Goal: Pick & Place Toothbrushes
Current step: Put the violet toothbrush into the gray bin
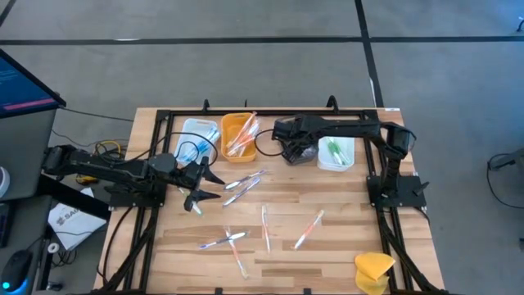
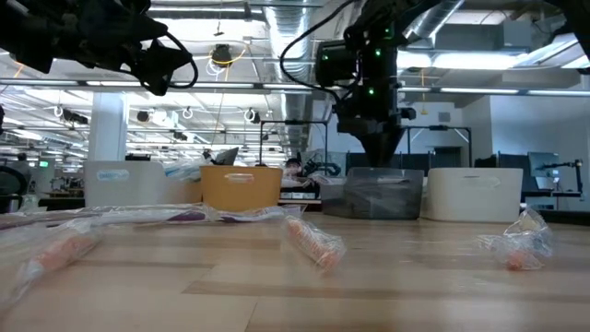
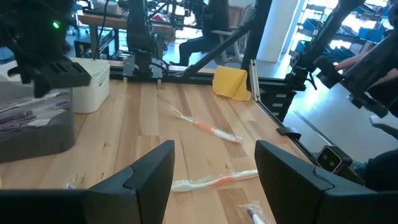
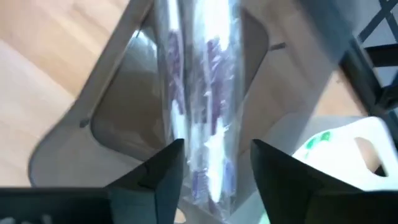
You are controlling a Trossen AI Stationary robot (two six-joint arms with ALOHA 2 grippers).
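My right gripper (image 1: pixel 293 152) points down over the grey tray (image 4: pixel 118 118) at the far middle of the table, fingers apart (image 4: pixel 214 168). A purple toothbrush in a clear wrapper (image 4: pixel 199 74) lies lengthwise in that tray, running below the gap between the fingers; I see no finger on it. Several wrapped toothbrushes (image 1: pixel 243 182) (image 1: pixel 309 229) lie loose on the wooden table. My left gripper (image 1: pixel 201 184) hovers at the table's left, open (image 3: pixel 214 168), with nothing between its fingers.
Along the far edge stand a pale blue-white tray (image 1: pixel 199 138), an orange tray (image 1: pixel 239 135) with toothbrushes, and a white tray (image 1: pixel 337 153) holding green ones. A yellow lump (image 1: pixel 374 269) lies at the near right corner. A black frame (image 1: pixel 164 123) borders the table.
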